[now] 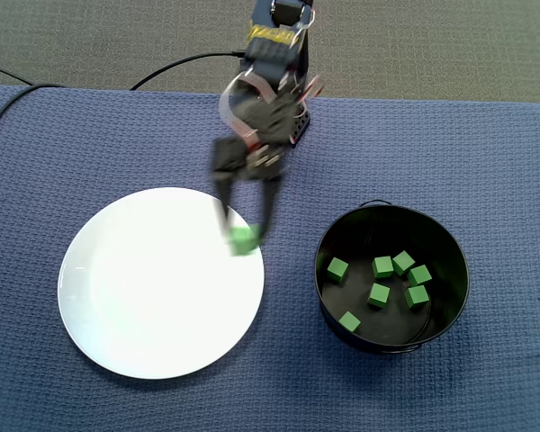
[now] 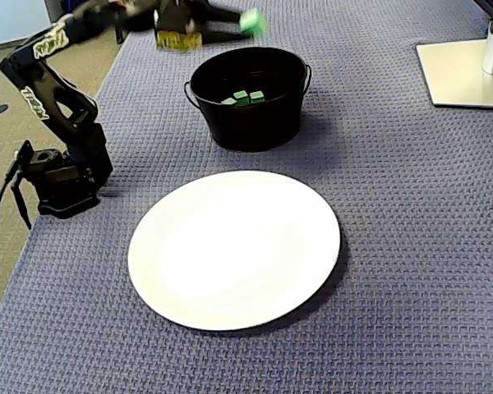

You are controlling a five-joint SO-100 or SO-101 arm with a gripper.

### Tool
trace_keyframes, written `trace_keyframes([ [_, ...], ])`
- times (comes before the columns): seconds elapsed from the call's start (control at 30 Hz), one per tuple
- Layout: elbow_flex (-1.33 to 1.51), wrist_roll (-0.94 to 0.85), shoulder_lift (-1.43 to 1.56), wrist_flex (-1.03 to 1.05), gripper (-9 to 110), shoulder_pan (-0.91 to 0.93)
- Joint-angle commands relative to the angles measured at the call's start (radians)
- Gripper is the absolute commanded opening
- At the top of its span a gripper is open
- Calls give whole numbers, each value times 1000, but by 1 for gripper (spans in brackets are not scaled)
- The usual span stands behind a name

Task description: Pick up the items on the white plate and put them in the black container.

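My gripper (image 1: 244, 236) is shut on a green cube (image 1: 243, 240), which hangs above the right rim of the white plate (image 1: 144, 297). In a fixed view the same gripper (image 2: 248, 23) shows blurred, holding the green cube (image 2: 253, 21) high in the air behind the black container (image 2: 246, 123). Nothing lies on the white plate (image 2: 230, 246) in either fixed view. The black container (image 1: 331, 236) stands to the right of the plate and holds several green cubes (image 1: 382, 266).
A blue woven cloth (image 1: 486, 153) covers the table. A black cable (image 1: 175, 65) runs off at the upper left. The arm's base (image 2: 62, 185) sits at the cloth's left edge. A white stand base (image 2: 464, 74) lies at the upper right.
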Motion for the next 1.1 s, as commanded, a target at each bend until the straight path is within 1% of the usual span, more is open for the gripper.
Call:
trace_keyframes([
  [0.0,-219,89,64,255,0,-222],
  [0.1,-221,126,84,353,0,-387],
  [0.2,-186,186,69,434,0,-494],
  [0.27,-109,229,49,442,0,-549],
  [0.43,120,304,-23,341,0,-650],
  [0.57,158,380,-167,258,0,-669],
  [0.73,163,408,-270,224,0,-680],
  [0.8,190,426,-287,183,4,-670],
  [0.93,227,494,-265,167,20,-643],
  [1.0,222,508,-225,190,24,-618],
  [1.07,186,476,-158,258,27,-586],
])
